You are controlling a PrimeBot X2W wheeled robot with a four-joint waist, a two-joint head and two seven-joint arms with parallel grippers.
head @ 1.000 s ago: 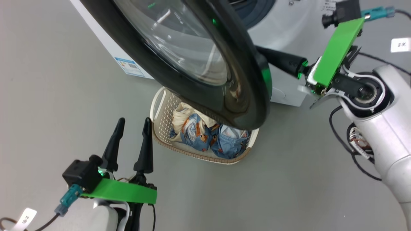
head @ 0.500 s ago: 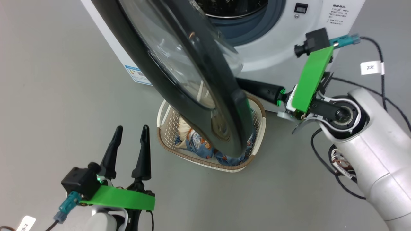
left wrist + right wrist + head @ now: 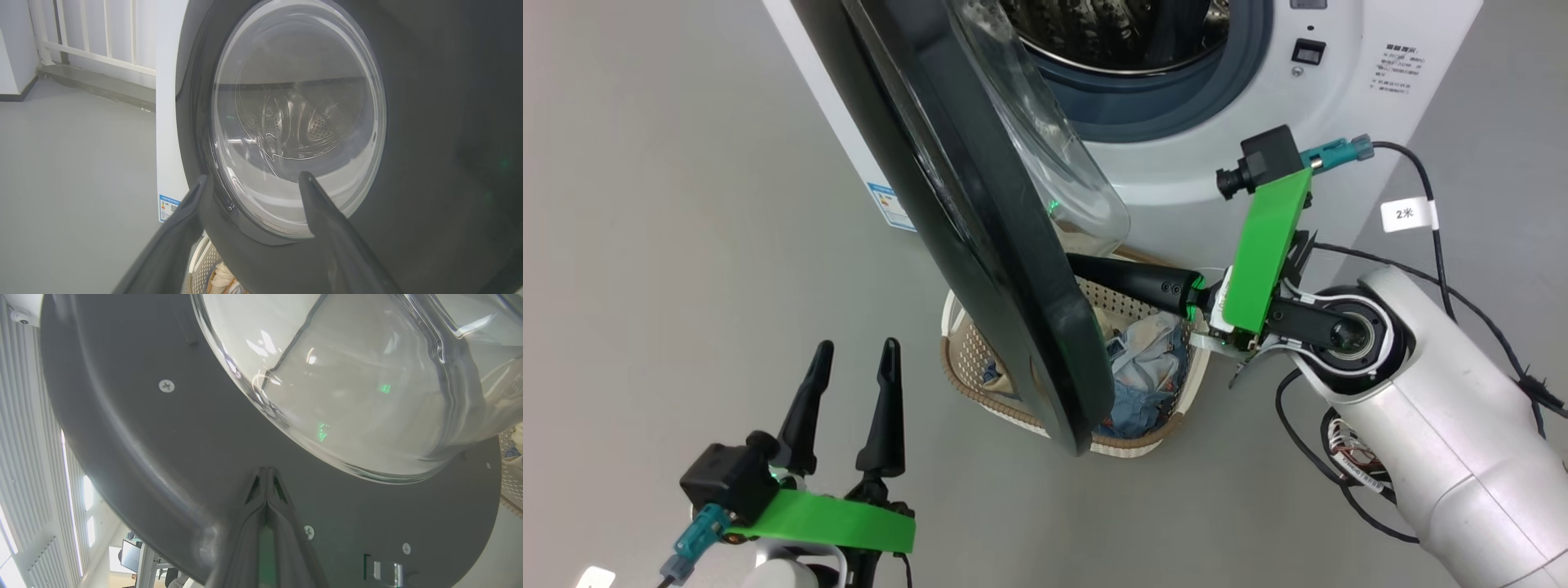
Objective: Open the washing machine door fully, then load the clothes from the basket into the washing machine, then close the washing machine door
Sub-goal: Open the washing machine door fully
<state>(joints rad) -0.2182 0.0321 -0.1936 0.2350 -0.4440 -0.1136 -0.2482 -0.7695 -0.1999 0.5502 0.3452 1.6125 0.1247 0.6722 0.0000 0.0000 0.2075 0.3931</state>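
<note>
Both right gripper [image 3: 266, 470] fingers are pinched together on nothing, tips against the washing machine door [image 3: 931, 204], hard and heavy. Push its grey rim, not the slippery glass. Your left gripper [image 3: 858, 345] gapes empty.

Washing machine door [image 3: 996, 278] glossy black, glass centre clear; basket [image 3: 966, 349] perforated plastic; clothes [image 3: 1147, 359] soft cloth.
</note>
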